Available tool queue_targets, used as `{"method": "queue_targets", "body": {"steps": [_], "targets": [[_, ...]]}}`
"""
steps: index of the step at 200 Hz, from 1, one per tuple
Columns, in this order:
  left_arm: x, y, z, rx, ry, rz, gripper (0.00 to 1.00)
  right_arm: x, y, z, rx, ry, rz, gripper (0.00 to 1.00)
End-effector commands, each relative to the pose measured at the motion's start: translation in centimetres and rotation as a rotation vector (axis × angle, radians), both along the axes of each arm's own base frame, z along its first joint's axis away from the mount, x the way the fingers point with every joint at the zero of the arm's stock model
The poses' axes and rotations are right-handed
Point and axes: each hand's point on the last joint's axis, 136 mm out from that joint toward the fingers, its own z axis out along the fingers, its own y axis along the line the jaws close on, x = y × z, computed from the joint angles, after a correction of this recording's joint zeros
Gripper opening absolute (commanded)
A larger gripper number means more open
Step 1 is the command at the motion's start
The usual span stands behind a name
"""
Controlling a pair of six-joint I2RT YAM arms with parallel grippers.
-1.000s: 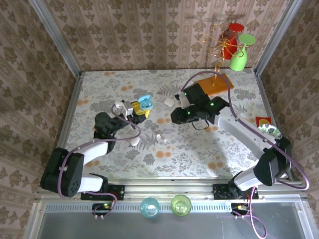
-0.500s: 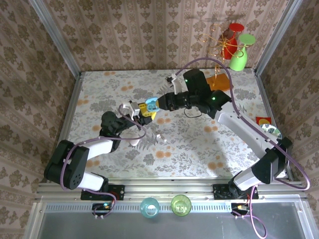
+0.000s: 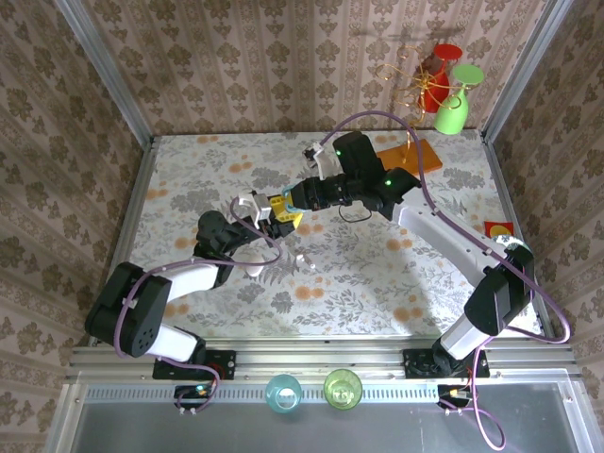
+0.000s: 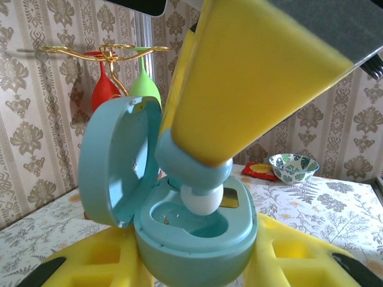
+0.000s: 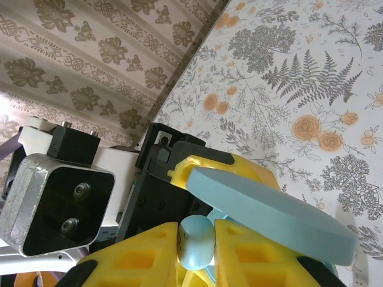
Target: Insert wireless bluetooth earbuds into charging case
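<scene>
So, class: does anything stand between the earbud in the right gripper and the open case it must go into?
Nothing visible does. The earbud, pinched in the right gripper, sits directly over a well of the teal case, white tip at its mouth. The lid is swung open to one side, off that path.

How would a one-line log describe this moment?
left tool: holds open teal case | right tool: holds earbud | earbud: tip at case well
</scene>
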Motion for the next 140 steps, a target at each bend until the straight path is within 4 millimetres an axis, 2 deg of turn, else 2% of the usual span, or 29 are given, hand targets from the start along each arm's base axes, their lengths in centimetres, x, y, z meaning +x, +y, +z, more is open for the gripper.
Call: {"method": "queue_targets", "body": {"steps": [1,140], "targets": [[0.1,-0.2,1.9,-0.039,-0.050,-0.005,0.28,0.2,0.8,1.0,0.015,-0.035,0.020,0.22],[0.5,0.0,3.5,-0.072,-0.055,0.023,0.28,0.3,-0.2,-2.4,-0.145,-0.020,-0.026,0.23]]}}
